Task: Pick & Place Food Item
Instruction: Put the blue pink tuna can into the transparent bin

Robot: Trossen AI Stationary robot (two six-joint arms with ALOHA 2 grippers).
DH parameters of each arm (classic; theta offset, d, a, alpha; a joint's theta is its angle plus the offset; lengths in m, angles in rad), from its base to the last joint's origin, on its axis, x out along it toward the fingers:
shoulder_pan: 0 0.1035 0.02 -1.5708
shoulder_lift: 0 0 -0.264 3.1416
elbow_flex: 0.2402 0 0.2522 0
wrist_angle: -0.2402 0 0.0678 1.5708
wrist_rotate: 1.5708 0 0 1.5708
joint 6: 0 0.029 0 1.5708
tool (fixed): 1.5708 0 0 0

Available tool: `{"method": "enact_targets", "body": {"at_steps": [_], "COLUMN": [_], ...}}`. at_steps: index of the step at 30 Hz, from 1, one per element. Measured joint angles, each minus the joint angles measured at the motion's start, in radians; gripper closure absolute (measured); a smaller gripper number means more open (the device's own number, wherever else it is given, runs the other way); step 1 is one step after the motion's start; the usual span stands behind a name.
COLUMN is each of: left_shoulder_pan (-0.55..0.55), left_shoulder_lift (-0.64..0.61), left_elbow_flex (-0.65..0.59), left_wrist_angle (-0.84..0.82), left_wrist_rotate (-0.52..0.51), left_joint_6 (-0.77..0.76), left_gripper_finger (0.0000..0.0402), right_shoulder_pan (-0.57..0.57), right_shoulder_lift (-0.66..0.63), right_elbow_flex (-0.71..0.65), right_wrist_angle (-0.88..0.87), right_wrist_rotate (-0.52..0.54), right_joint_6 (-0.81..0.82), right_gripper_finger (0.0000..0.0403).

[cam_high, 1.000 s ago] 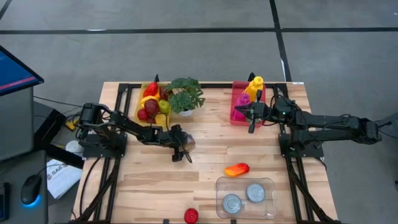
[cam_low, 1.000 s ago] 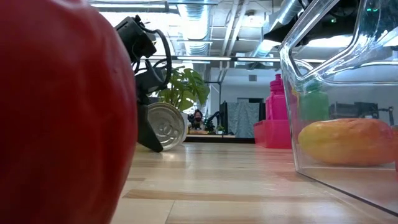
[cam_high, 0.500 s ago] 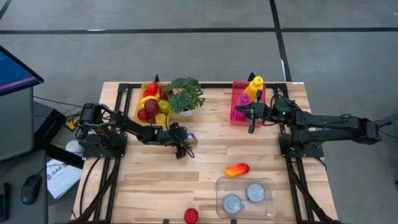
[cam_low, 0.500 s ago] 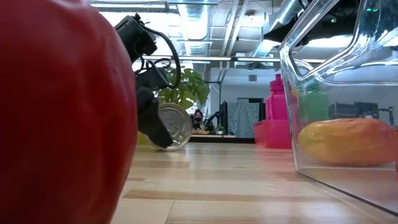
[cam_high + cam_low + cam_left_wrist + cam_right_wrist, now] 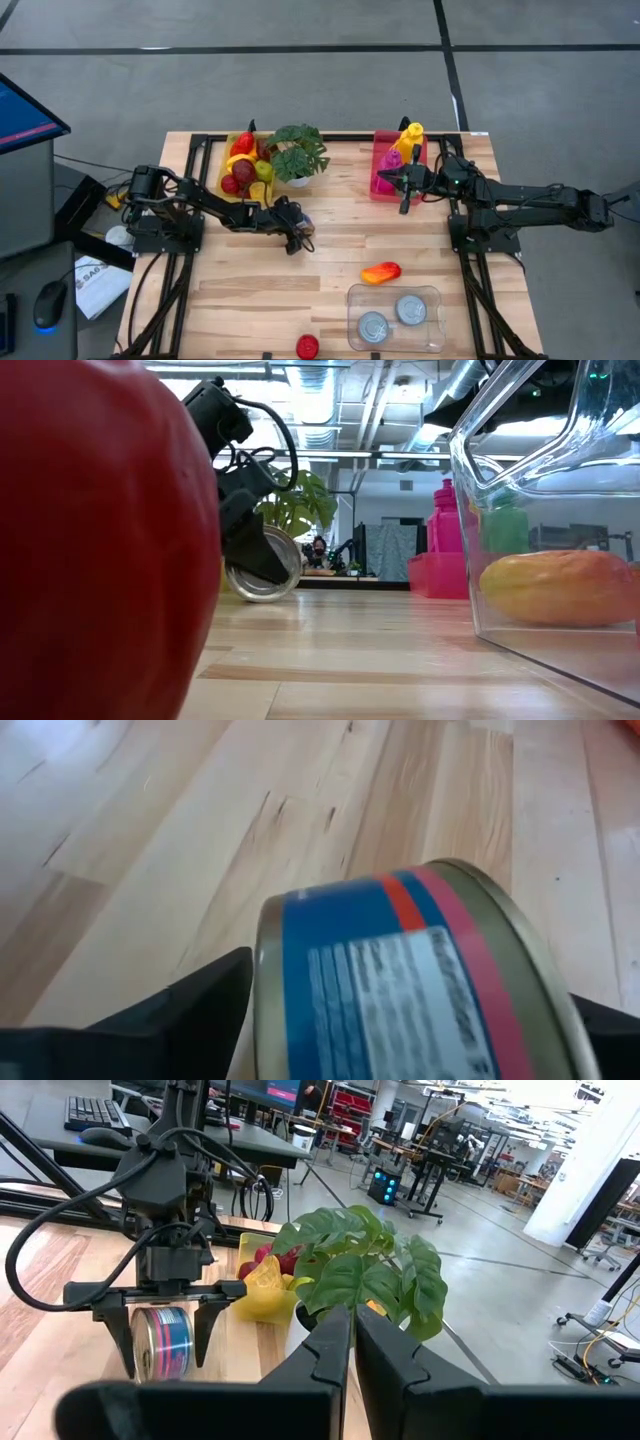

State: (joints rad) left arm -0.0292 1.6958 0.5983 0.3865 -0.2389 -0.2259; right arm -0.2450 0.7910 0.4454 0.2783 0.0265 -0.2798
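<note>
A tin can (image 5: 160,1343) with a blue, red and pink label lies with its axis level, left of the table's middle. My left gripper (image 5: 297,237) is closing on it; in the low view one finger (image 5: 252,552) crosses the can's near end. Whether the can's lower rim (image 5: 258,598) touches the table, I cannot tell. My right gripper (image 5: 353,1335) is shut on nothing and hovers level in front of the pink bin (image 5: 398,165). My left gripper has the can between its two fingers, one at each flat end (image 5: 262,1010). The fingers slant down from the table's left side. The can sits tilted between the fingers, its label wall (image 5: 400,980) facing up toward the wrist.
A yellow fruit bowl (image 5: 243,165) and a potted plant (image 5: 298,152) stand near the back edge, left of the middle. An orange-red fruit (image 5: 381,272) lies right of the middle. A clear container (image 5: 433,300) with two cans stands near the front edge, a red fruit (image 5: 307,346) beside it.
My left gripper has rolled at the wrist and tipped a little without leaving its place. The can has turned and tilted with it, so its round near end now leans more in the low view.
</note>
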Motion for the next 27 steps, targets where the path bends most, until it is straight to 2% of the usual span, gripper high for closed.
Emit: {"method": "enact_targets", "body": {"at_steps": [27], "left_shoulder_pan": [0.0], "left_shoulder_lift": [0.0], "left_elbow_flex": [0.0], "left_wrist_angle": [-0.003], "left_wrist_rotate": [0.001], "left_joint_6": [-0.002], "left_gripper_finger": [0.0211], "right_shoulder_pan": [0.0], "right_shoulder_lift": [0.0], "right_elbow_flex": [0.0], "right_wrist_angle": [0.0], "right_wrist_rotate": [0.0], "right_joint_6": [0.0], "right_gripper_finger": [0.0388]}}
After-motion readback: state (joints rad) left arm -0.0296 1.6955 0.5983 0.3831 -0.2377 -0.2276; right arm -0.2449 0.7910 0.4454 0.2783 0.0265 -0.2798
